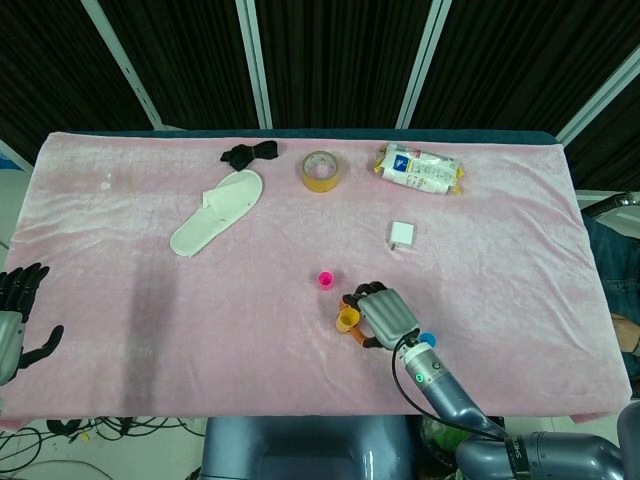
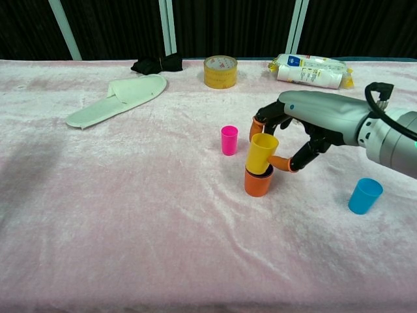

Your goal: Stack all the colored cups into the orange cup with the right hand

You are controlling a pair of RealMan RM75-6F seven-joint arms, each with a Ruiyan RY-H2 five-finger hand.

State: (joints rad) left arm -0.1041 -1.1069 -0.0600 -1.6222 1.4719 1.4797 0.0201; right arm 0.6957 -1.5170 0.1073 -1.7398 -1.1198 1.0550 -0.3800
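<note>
My right hand (image 2: 306,127) (image 1: 385,313) grips a yellow cup (image 2: 261,154) (image 1: 348,319), tilted a little, with its base inside the mouth of the orange cup (image 2: 256,183). A dark blue cup sits inside the orange one, mostly hidden now. The small pink cup (image 2: 229,140) (image 1: 325,280) stands upright just left of the hand. A light blue cup (image 2: 365,195) (image 1: 427,339) stands alone to the right. My left hand (image 1: 18,315) hovers over the table's left edge, fingers spread, holding nothing.
At the back lie a white slipper (image 2: 120,98), a black cloth (image 2: 157,64), a roll of yellow tape (image 2: 220,71) and a snack packet (image 2: 309,70). A small white box (image 1: 402,236) sits right of centre. Pink velvet cloth (image 2: 130,222) covers the table.
</note>
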